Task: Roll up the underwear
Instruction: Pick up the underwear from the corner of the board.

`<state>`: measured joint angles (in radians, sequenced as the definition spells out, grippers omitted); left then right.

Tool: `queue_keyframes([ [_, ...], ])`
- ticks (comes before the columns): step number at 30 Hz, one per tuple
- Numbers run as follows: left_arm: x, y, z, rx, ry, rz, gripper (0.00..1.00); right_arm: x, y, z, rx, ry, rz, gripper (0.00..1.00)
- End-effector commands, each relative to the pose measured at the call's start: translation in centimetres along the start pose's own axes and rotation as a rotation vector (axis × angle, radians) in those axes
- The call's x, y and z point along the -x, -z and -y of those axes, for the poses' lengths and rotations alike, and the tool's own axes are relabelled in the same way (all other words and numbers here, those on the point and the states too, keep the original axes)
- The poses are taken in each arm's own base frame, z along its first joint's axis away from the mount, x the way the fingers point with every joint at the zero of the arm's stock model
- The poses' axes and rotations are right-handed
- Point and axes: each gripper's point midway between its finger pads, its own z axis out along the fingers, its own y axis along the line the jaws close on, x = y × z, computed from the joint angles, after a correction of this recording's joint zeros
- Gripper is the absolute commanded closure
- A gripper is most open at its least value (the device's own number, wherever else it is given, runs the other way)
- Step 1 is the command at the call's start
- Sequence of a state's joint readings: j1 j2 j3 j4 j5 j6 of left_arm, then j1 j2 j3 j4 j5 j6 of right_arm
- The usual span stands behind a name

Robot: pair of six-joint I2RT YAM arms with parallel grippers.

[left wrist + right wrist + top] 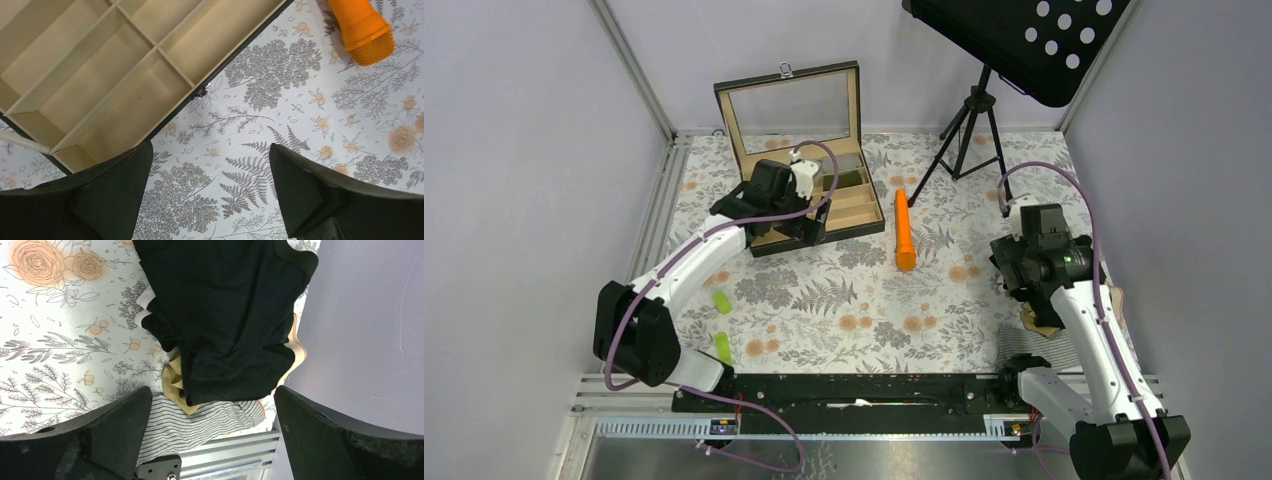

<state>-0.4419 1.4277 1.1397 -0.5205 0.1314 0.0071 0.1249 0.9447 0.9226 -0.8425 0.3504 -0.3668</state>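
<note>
A pile of underwear lies at the table's right edge, against the wall. In the right wrist view a black garment (225, 315) lies on top, a tan one (175, 385) pokes out beneath it, and a light grey pinstriped one (200, 422) lies at the near end. From above the striped cloth, some black cloth and a tan bit (1116, 300) show beside the right arm. My right gripper (210, 405) hangs open above the pile, empty. My left gripper (210, 170) is open and empty over the tablecloth, by the front edge of the wooden box (100, 75).
The open wooden box (809, 200) with mostly empty compartments stands at the back left. An orange carrot-shaped stick (904, 232) lies mid-table, also seen from the left wrist (362, 30). Two green pieces (722, 302) lie front left. A tripod (969, 125) stands at the back right.
</note>
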Motion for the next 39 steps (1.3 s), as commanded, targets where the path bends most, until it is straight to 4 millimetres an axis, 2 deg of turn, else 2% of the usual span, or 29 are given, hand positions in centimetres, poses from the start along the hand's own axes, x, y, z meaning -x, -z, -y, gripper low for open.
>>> queue_keyframes([
  [1,3.2,0.5,1.4,-0.077,-0.010,0.084,0.05,0.9,2.1,2.2,-0.048,-0.087,0.071,0.00],
  [5,3.6,0.5,1.8,-0.102,-0.011,0.080,0.05,0.3,3.4,1.4,0.002,-0.010,0.146,0.00],
  [10,4.0,0.0,2.2,-0.129,-0.010,0.069,0.05,-3.3,1.7,-1.2,0.132,-0.018,-0.012,0.00],
  [13,4.2,0.1,2.5,-0.133,-0.014,0.074,0.05,-5.1,0.0,-1.3,0.166,-0.067,-0.116,0.00],
  [20,3.7,0.7,2.3,-0.124,-0.039,0.081,0.05,-7.3,-1.8,0.4,0.326,-0.208,-0.246,0.00],
  [24,3.3,0.7,2.1,-0.114,-0.051,0.082,0.05,-8.7,-1.8,2.5,0.366,-0.243,-0.275,0.00],
  [28,3.3,0.6,2.3,-0.127,-0.064,0.081,0.04,-10.3,-1.7,3.6,0.384,-0.225,-0.314,0.00],
  [31,3.2,0.4,2.6,-0.148,-0.062,0.072,0.04,-12.0,-2.4,3.7,0.360,-0.212,-0.343,0.00],
  [33,3.2,0.4,2.9,-0.167,-0.061,0.064,0.04,-13.1,-2.8,3.0,0.381,-0.203,-0.379,0.00],
  [36,3.2,0.4,3.2,-0.187,-0.066,0.054,0.04,-13.6,-3.0,2.2,0.418,-0.207,-0.382,0.00],
  [39,3.3,0.3,3.3,-0.191,-0.071,0.052,0.04,-14.3,-3.7,3.0,0.345,-0.218,-0.405,0.00],
])
